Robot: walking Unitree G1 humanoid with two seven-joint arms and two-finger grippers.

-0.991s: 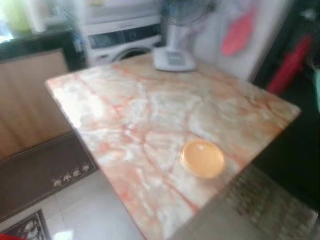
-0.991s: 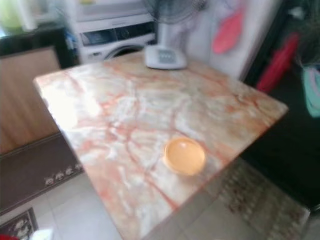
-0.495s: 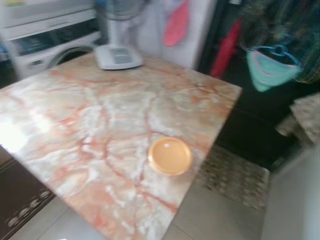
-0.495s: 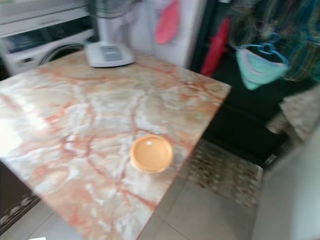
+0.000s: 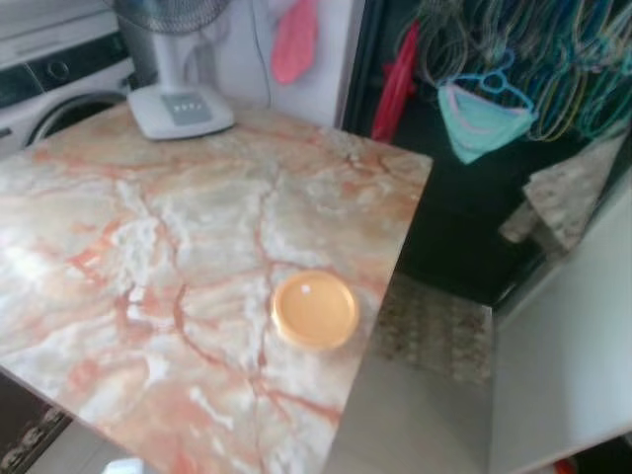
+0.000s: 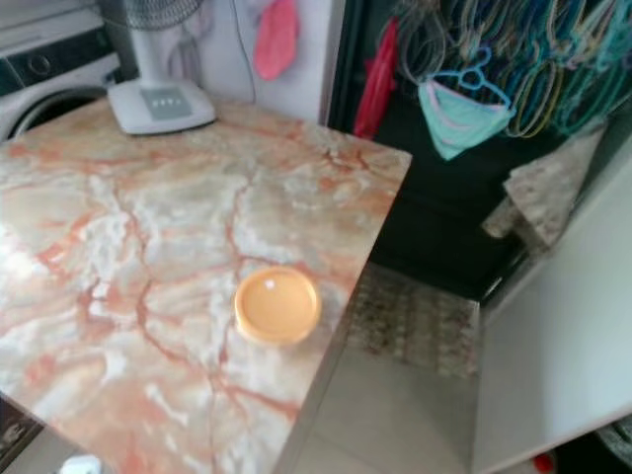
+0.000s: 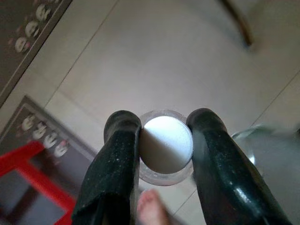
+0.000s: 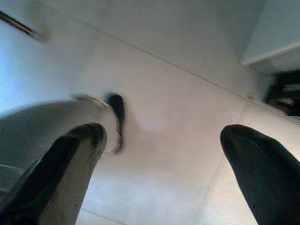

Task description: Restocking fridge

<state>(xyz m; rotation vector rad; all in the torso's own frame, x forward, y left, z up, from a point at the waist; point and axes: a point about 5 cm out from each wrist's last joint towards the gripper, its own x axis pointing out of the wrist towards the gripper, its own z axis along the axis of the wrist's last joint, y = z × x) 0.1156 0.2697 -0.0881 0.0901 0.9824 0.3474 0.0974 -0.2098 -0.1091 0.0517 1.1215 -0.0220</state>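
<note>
left gripper (image 7: pixel 161 140): two black fingers (image 7: pixel 119 154) closed against the sides of a small clear container with a white lid (image 7: pixel 166 143), lid facing the wrist camera; arm hangs low over the tiled floor (image 7: pixel 154 51)
grip quality: pads touch only the rim edges, contact looks narrow; hold judged light
right gripper (image 8: pixel 161 140): fingers spread wide, nothing between them, pointing at bare floor, idle
below the left gripper: dark patterned mat (image 7: pixel 28 28), red frame (image 7: pixel 33 173), and what looks like a person's toe near the fingers
head views: marble table (image 5: pixel 148 227) with an orange round lid or dish (image 5: pixel 314 310) near its edge; fan base (image 5: pixel 180 109) at the far side; white panel (image 5: pixel 563 346) at right, maybe the fridge door, cannot tell
task thing: container is in the left gripper, not yet at any fridge shelf
risk 1: container slips or twists out while walking, cause: smooth round wall, small contact
risk 2: swinging arm clips table edge or white panel, cause: tight passage
risk 3: drop lands near the person's foot
</note>
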